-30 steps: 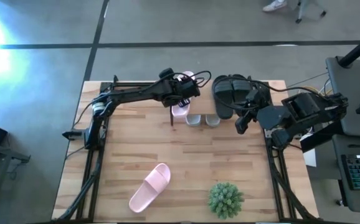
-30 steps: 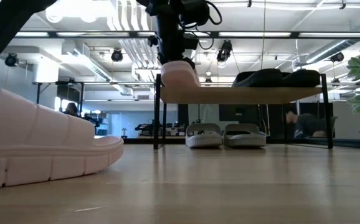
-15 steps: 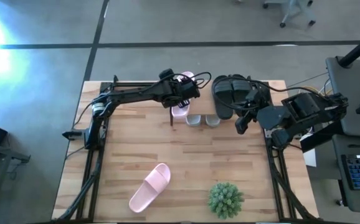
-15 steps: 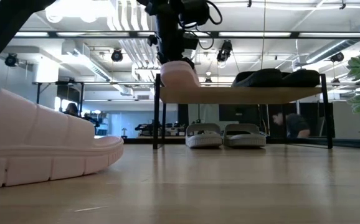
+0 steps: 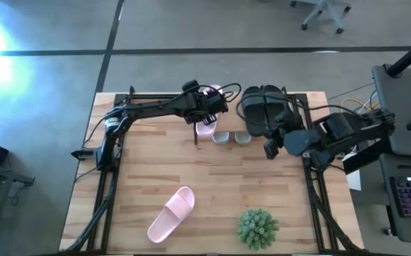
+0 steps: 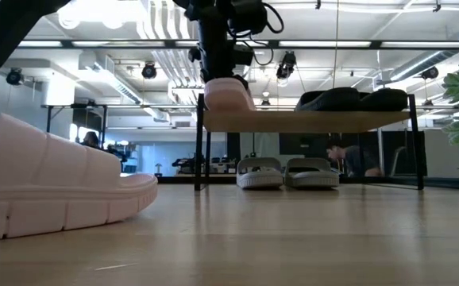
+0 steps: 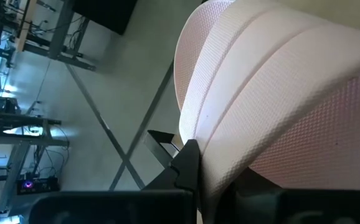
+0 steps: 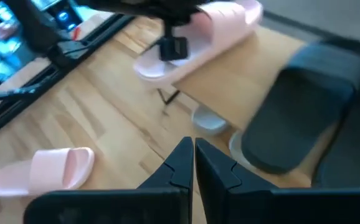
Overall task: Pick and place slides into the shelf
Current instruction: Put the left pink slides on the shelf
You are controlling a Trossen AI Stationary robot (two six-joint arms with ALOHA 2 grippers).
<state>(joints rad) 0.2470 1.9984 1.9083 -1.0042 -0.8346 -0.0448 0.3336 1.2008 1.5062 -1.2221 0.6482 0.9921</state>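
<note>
A pale pink slide [image 5: 207,126] lies on the left end of the shelf [image 6: 317,121], with my left gripper [image 5: 209,108] shut on it from above. Its strap [image 7: 279,93] fills the left wrist view. Two black slides [image 5: 262,110] sit on the shelf's right part. Two grey-white slides [image 6: 287,172] stand on the table under the plank. The other pink slide [image 5: 171,213] lies on the table near the front. My right gripper [image 8: 193,163] hangs shut and empty over the table, just in front of the shelf's near edge [image 5: 271,146]. My left gripper holds the pink slide by its wide strap [image 7: 212,146]; one dark finger [image 7: 186,163] shows against the strap's edge, the other is hidden. The fingers slant down from the table's left. The slide's sole [image 6: 228,102] rests on the plank, one end overhanging the near edge.
A small green plant [image 5: 257,227] stands at the table's front right. The shelf's thin black legs [image 6: 199,151] stand on the tabletop. A person [image 6: 352,159] shows in the room beyond the shelf.
My right gripper has sunk a little toward the table, drifted slightly left and rolled about its own line, staying shut. The pink slide on the shelf has not moved. The person in the room behind has moved left.
</note>
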